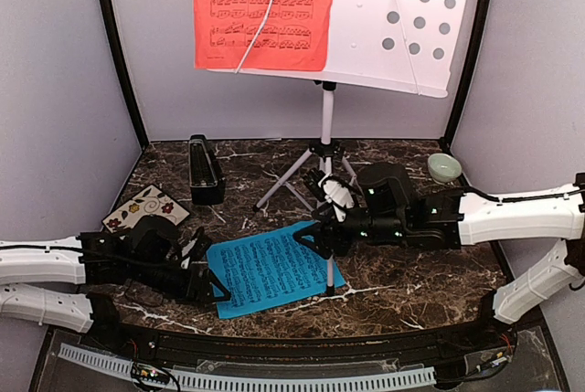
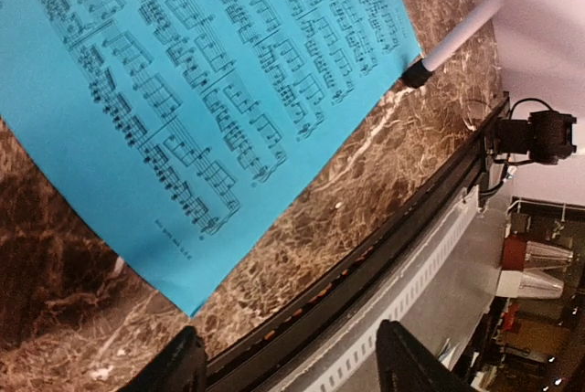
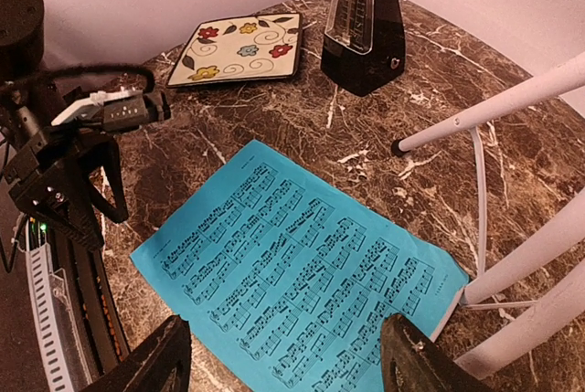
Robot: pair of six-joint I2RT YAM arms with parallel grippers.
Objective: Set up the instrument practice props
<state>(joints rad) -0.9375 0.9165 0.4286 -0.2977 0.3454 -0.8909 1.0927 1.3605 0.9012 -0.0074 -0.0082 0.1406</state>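
Note:
The white perforated music stand (image 1: 402, 22) stands at the back on tripod legs (image 1: 326, 150), with the red sheet (image 1: 262, 10) on its left half. The blue sheet (image 1: 272, 267) lies flat on the marble, one stand leg resting on its right edge; it also shows in the left wrist view (image 2: 183, 90) and the right wrist view (image 3: 292, 273). The black metronome (image 1: 205, 170) stands at the back left, also in the right wrist view (image 3: 364, 26). My left gripper (image 1: 212, 273) is open at the sheet's left edge. My right gripper (image 1: 309, 237) is open well above the sheet's right part.
A floral tile (image 1: 144, 208) lies at the left, behind my left arm. A pale green bowl (image 1: 444, 167) sits at the back right. The table's black front rim (image 2: 366, 264) runs close below the sheet. Grey walls enclose the table.

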